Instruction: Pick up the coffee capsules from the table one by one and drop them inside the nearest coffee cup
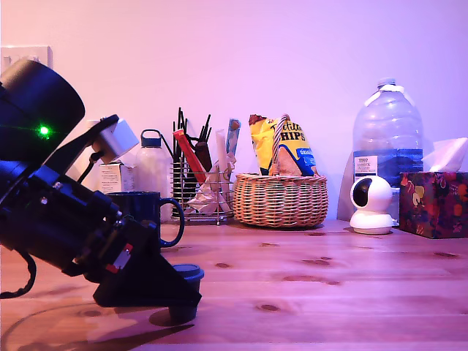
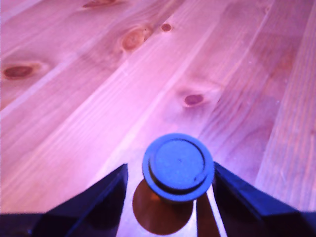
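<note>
1. Clearly, the coffee capsule sits low in the centre of the wrist view, flat rim up, with the gripper straddling it; both jaws stand apart from its sides with bare wood showing between, so the claw is released, not yet grasping.
2. In the exterior view the same coffee capsule stands on the wooden table at lower left, tucked against the black gripper tip.
3. The coffee cup, a dark mug with its handle toward the exterior view's right, stands just behind the arm and is partly hidden by it.
4. Risk, as I judge it: the capsule tapers below its rim, so jaws closing off-centre or too high could squeeze it out or tip it. The near jaw looks closer in the exterior view, so it may shove the pod before the other touches.
5. A second risk: lifting toward the mug with little clearance could clip its rim.
6. Room: open tabletop spreads to the exterior view's right. The wicker basket, wire utensil holder, small white camera and tissue box line the back edge, well apart from the capsule.
</note>
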`<state>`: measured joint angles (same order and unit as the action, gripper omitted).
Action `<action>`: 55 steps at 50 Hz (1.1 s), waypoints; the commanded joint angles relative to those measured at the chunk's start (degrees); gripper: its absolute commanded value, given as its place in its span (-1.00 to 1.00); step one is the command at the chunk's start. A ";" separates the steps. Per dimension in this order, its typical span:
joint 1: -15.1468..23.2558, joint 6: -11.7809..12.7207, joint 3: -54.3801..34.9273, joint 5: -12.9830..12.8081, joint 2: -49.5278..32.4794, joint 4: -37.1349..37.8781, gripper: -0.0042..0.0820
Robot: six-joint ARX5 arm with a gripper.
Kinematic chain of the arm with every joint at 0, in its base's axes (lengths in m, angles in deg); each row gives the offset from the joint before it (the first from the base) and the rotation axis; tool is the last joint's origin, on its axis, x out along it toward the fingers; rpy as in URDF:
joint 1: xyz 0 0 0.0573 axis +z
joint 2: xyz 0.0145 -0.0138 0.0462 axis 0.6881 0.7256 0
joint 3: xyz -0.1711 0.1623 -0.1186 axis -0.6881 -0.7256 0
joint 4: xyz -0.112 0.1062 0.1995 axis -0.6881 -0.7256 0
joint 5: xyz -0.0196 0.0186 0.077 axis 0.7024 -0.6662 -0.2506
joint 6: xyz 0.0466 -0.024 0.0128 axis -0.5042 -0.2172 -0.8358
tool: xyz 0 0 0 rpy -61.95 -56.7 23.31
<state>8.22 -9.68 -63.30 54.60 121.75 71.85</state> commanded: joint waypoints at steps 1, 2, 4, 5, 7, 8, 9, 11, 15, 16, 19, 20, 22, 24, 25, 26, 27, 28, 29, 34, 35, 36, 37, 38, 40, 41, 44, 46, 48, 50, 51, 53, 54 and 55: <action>-0.39 -0.42 0.15 0.35 0.94 0.26 0.17; -0.39 -0.42 0.15 0.33 0.94 0.15 0.14; -0.39 -0.42 0.24 0.31 0.94 -0.13 0.06; -0.39 -0.59 0.26 0.31 0.94 -0.31 0.00; -0.39 -0.66 0.35 0.31 0.94 -0.52 -0.11; -0.39 -0.63 0.37 0.31 0.94 -0.52 -0.16; -0.39 -0.63 0.37 0.31 0.94 -0.52 -0.22; -0.39 -0.68 0.39 0.33 0.94 -0.57 -0.34; -0.37 -1.40 0.39 0.33 0.94 -0.61 -0.50; -0.37 -1.75 0.39 0.31 0.94 -0.57 -0.51; -0.37 -1.86 0.39 0.31 0.94 -0.44 -0.52; -0.37 -1.86 0.39 0.33 0.94 -0.39 -0.52; -0.37 -1.86 0.39 0.31 0.94 -0.31 -0.52; -0.37 -1.86 0.39 0.31 0.92 -0.11 -0.52; -0.37 -1.86 0.39 0.31 0.92 0.04 -0.52; -0.37 -1.84 0.39 0.31 0.92 0.17 -0.52; -0.37 -1.84 0.39 0.33 0.87 0.26 -0.52; -0.37 -1.84 0.39 0.33 0.83 0.46 -0.52; -0.37 -1.66 0.39 0.33 0.81 0.61 -0.52; -0.37 -0.74 0.39 0.33 -0.15 0.94 -0.52; -0.37 -0.61 0.39 0.33 -0.52 0.90 -0.52; -0.37 -0.61 0.39 0.33 -0.87 0.83 -0.52; -0.37 0.31 0.39 0.33 -1.25 0.77 -0.52; -0.37 0.50 0.39 0.33 -1.84 0.63 -0.52; -0.37 1.75 0.39 0.31 -2.84 0.46 -0.52; -0.37 2.03 0.39 0.31 -3.37 0.46 -0.52; -0.37 3.67 0.39 0.31 -5.16 0.42 -0.52; -0.33 4.63 0.39 0.22 -6.51 -0.04 -0.52; -0.22 5.07 0.39 -0.07 -8.00 -0.81 -0.52; -0.04 5.07 0.39 -0.39 -9.46 -1.84 -0.52; 0.02 6.34 0.39 -0.63 -10.23 -2.40 -0.52; 0.17 6.34 0.39 -1.07 -11.85 -3.80 -0.52; 0.31 6.86 0.39 -1.77 -12.57 -4.46 -0.52; 0.44 7.21 0.39 -2.10 -13.38 -5.05 -0.52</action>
<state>8.30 -3.82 -63.27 53.55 109.49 67.78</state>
